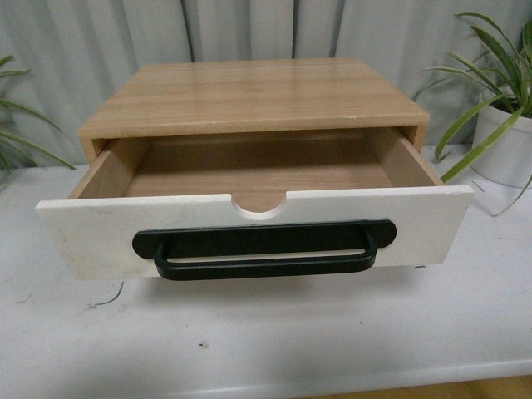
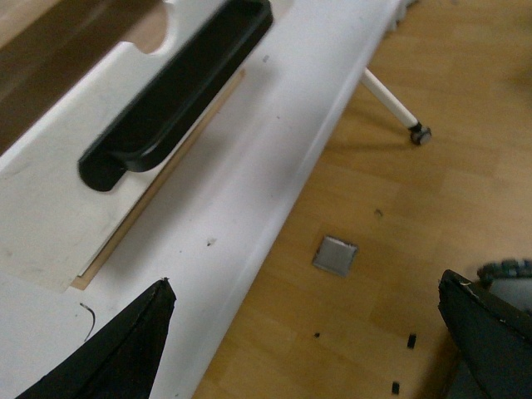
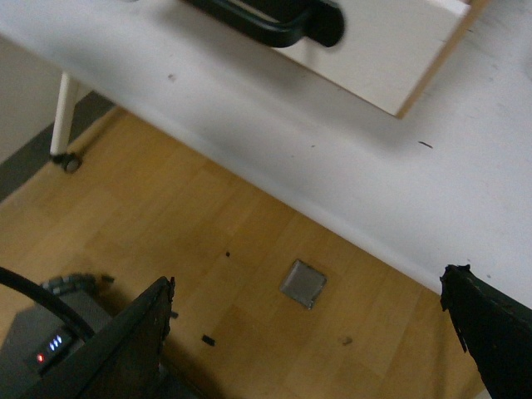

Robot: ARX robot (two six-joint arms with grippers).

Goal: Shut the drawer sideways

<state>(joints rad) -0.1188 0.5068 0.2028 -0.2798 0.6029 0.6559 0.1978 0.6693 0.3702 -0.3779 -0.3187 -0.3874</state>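
The drawer (image 1: 83,237) stands pulled out of a light wood cabinet (image 1: 249,96) on the white table (image 1: 266,341). It has a white front panel, a long black bar handle (image 1: 264,249), a half-round notch in its top edge and wood sides; its inside looks empty. Neither arm shows in the front view. In the left wrist view the handle (image 2: 174,83) and front panel (image 2: 50,199) lie ahead; my left gripper (image 2: 306,332) is open, over the table's front edge. In the right wrist view the handle's end (image 3: 283,21) shows; my right gripper (image 3: 307,328) is open above the floor.
Potted plants stand at the back right (image 1: 499,108) and far left (image 1: 21,133). A curtain hangs behind the cabinet. Below the table's edge is a wooden floor with a metal floor plate (image 3: 302,283) and a table leg on a caster (image 2: 397,112).
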